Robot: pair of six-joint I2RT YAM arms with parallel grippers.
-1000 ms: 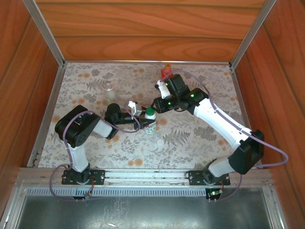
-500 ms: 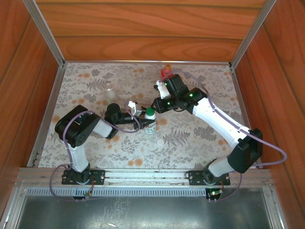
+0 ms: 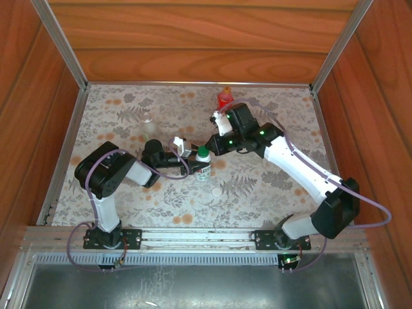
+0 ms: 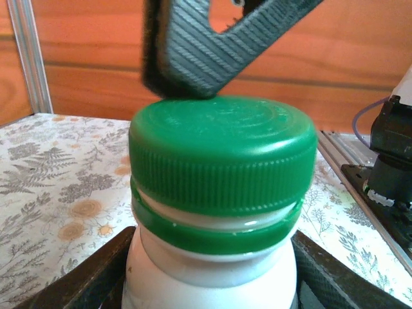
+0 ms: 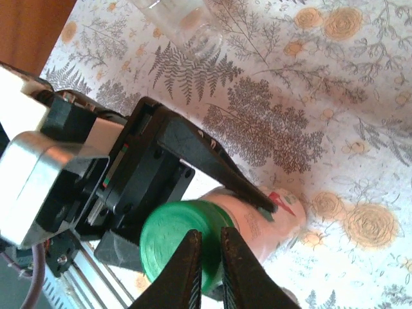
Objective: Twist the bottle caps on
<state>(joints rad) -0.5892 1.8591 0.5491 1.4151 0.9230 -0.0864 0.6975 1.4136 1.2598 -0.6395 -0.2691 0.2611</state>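
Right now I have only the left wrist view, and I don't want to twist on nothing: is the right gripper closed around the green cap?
Observer: No. In the right wrist view the right gripper is shut, its fingers side by side over the green cap, not around it.
Operator: Where is the red bottle?
Observer: In the top view the red bottle stands by the far edge of the table, just beyond the right arm's wrist.
Operator: And the clear one?
Observer: The clear bottle stands far left, apart from both arms.
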